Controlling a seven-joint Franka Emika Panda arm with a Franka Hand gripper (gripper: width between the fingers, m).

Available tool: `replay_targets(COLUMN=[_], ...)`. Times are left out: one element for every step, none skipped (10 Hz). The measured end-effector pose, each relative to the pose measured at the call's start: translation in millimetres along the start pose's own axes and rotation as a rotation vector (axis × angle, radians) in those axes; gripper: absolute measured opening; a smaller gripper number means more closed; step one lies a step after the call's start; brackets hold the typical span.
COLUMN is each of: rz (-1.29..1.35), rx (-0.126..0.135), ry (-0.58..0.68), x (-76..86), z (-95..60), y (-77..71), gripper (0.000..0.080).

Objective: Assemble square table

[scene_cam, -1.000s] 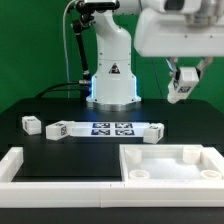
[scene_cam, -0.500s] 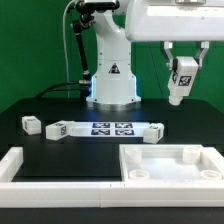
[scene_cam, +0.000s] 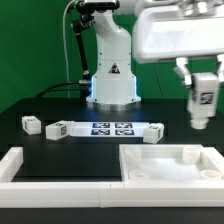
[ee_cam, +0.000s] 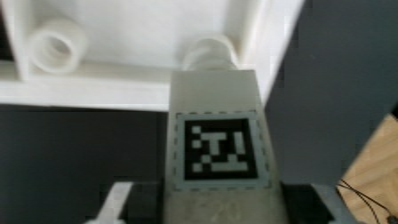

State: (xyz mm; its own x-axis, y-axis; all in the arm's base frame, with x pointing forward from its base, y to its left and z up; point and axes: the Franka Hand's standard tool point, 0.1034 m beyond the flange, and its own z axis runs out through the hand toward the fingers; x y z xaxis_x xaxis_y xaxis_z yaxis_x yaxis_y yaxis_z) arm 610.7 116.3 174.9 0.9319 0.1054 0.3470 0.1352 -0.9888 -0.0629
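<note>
My gripper [scene_cam: 203,118] is shut on a white table leg [scene_cam: 203,103] with a black-and-white tag and holds it upright in the air, above the far right corner of the square panel [scene_cam: 172,163]. The panel lies white with a raised rim and round sockets at the front right of the exterior view. In the wrist view the leg [ee_cam: 221,130] fills the middle between my fingers [ee_cam: 125,205], with the panel's corner [ee_cam: 143,60] and two round sockets beneath it. Three more legs lie on the table: one [scene_cam: 30,124] at the left, one [scene_cam: 57,129] beside it, one [scene_cam: 153,133] near the panel.
The marker board [scene_cam: 112,128] lies flat in the middle of the table. Long white border bars [scene_cam: 60,170] run along the front and left. The robot's base [scene_cam: 112,85] stands at the back.
My gripper has carried the leg toward the exterior view's right and lower, and the leg has turned from tilted to upright over the panel's corner.
</note>
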Motion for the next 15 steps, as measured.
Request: replay_targets(rz=[-0.002,-0.002,-0.002,-0.004,-0.009,-0.01,-0.002,0.001,0.002,0.005,0.008,0.008,0.011,0.013,0.013], rx=[-0.001,-0.001,-0.001,-0.001,-0.001,-0.004,-0.003,0.0,-0.001,-0.001,-0.002,-0.003,-0.004,-0.005,-0.004], ry=[0.001,-0.001,0.0,0.027,0.077,0.065,0.1,0.126,0.122,0.125,0.131,0.132,0.132,0.132,0.128], x=[-2.3,-2.9,-2.9,-3.3,-19.2,-28.8,-22.0,-19.5,-20.0,-15.8,-10.4,-7.5,-5.4,-3.9,-4.2], z=[1.5,1.9,1.9,3.3,10.7,18.1,22.1,29.2,33.9,36.5,38.3,41.5,45.5,48.3,52.8], y=[1.8,1.6,1.4,0.5,-0.5,2.9,4.3,2.5,3.5,4.9,6.4,8.2,11.1,12.1,12.2], gripper=[0.0291,0.0291,0.0291,0.0291,0.0291,0.0291,0.0291,0.0291,0.0291,0.0291,0.0291,0.0291,0.0291,0.0291,0.0291])
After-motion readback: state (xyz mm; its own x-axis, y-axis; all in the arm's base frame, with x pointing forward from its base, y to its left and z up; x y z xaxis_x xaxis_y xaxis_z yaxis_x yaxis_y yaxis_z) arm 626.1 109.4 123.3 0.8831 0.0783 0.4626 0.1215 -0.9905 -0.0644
